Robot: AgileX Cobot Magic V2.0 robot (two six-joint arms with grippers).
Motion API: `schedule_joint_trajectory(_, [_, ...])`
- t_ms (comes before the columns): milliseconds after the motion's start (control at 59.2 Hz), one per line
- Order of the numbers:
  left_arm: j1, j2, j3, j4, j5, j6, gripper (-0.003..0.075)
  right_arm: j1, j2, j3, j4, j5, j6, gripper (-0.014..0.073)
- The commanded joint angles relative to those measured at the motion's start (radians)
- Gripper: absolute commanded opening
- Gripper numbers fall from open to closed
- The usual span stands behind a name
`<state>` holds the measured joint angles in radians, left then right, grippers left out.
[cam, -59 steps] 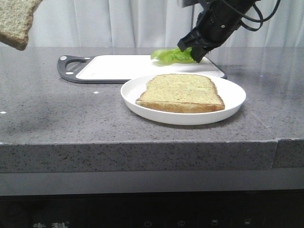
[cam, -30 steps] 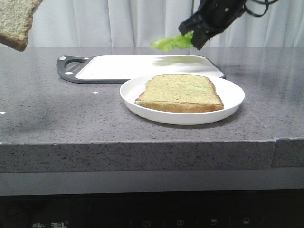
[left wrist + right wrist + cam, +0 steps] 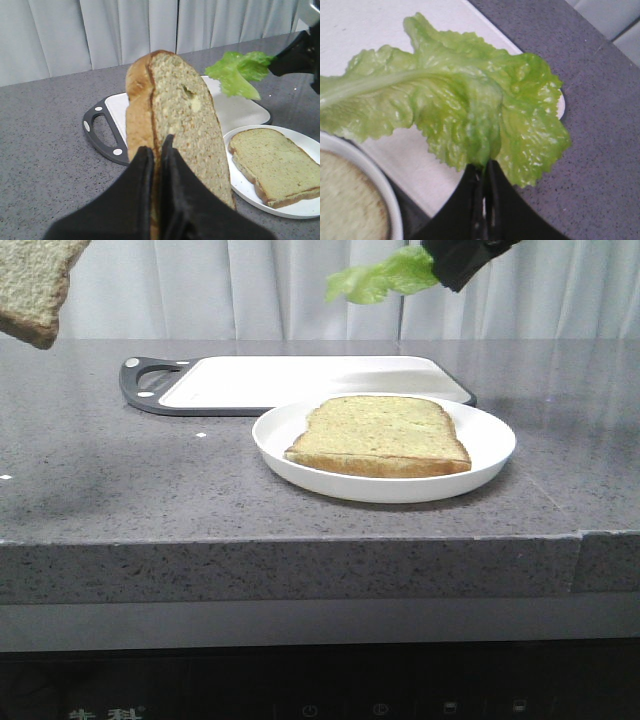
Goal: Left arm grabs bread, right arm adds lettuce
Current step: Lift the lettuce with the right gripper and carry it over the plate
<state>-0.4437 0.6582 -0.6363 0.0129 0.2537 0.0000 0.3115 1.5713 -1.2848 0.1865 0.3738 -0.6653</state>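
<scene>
Above counter (image 3: 150,500), right pincer (image 3: 450,265) – pinching lettuce (image 3: 385,277) – has risen; left grips bread (image 3: 35,285)

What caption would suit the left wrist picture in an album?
Black left gripper holding the thick speckled bread slice upright, ruffled green lettuce leaf hanging beyond it.

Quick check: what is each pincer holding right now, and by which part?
The left pincer grips the bread by one edge, a finger on each face. The right pincer pinches the lettuce near its middle, lifted clear of the cutting board.
</scene>
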Motion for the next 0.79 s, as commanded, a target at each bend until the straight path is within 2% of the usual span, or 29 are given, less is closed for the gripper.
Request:
schedule_joint_trajectory(0, [0.004,-0.003,-0.031,-0.003,-0.084,0.000,-0.0020,0.023,-0.125,0.091,0.011,-0.132,-0.039,-0.0064])
schedule_joint_trajectory(338, [0.004,-0.003,-0.031,-0.003,-0.084,0.000,-0.0020,0.083,-0.228,0.294,0.204,-0.100,-0.039,-0.0064])
schedule_joint_trajectory(777, [0.004,-0.003,-0.031,-0.003,-0.084,0.000,-0.0021,0.109,-0.201,0.356,0.215,-0.100,-0.039,-0.0056])
